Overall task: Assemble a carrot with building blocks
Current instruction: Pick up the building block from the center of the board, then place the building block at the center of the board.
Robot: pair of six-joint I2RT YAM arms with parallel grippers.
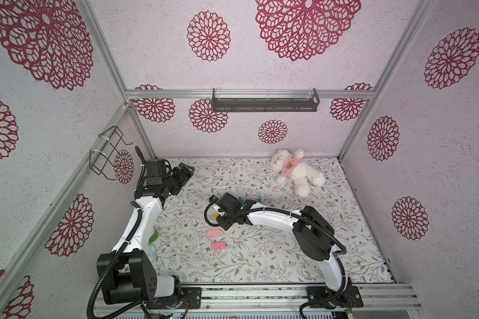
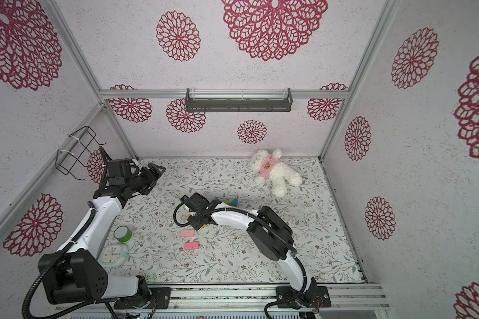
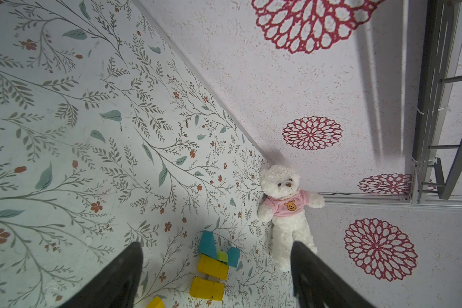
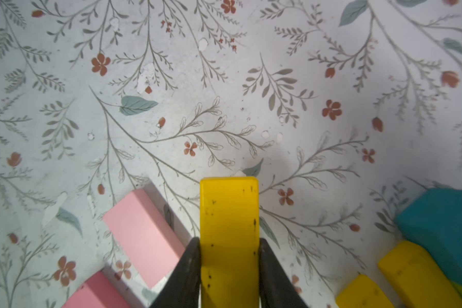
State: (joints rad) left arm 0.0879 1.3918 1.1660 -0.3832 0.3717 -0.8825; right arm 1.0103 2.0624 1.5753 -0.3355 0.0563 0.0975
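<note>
Top views: the right arm point(image 1: 274, 218) is leaning over the middle of the desk point(image 1: 260, 262), its wrist hiding most of the build. The teal triangles point(image 1: 259, 199) and a bit of the green piece are showing on its far side. A sliver of the third yellow bar point(image 1: 217, 215) is showing beneath the wrist. Two pink blocks point(image 1: 214, 233) are lying loose just on the near side. The left arm point(image 1: 138, 221) is standing well apart at the far left corner, so the right arm is plainly the nearer.

Left wrist view: the left jaws are standing wide, fingers point(image 3: 123, 274) with nothing between them. They are looking from a distance along the carrot point(image 3: 213, 266). The teal triangles point(image 3: 207, 242) and green piece point(image 3: 222, 256) are sitting at one end, and the two placed yellow bars point(image 3: 207, 288) are lying just beside each other, crosswise to the figure's length.

Right wrist view: the right jaws are holding the third yellow bar point(image 4: 229, 226), fingers point(image 4: 182, 277) pressing its two long sides near one end. Its long axis is pointing straight out ahead of them. I cannot tell whether it is clearing the desk. The placed yellow bars point(image 4: 422, 272) are lying off to one side of the fingers, the pink blocks point(image 4: 144, 234) on the opposite side.

Judgement: the coming move is looking like a sideways carry toward the free long edge of the nearer placed bar, with a slight turn, since those bars are appearing slanted to the held one
</note>
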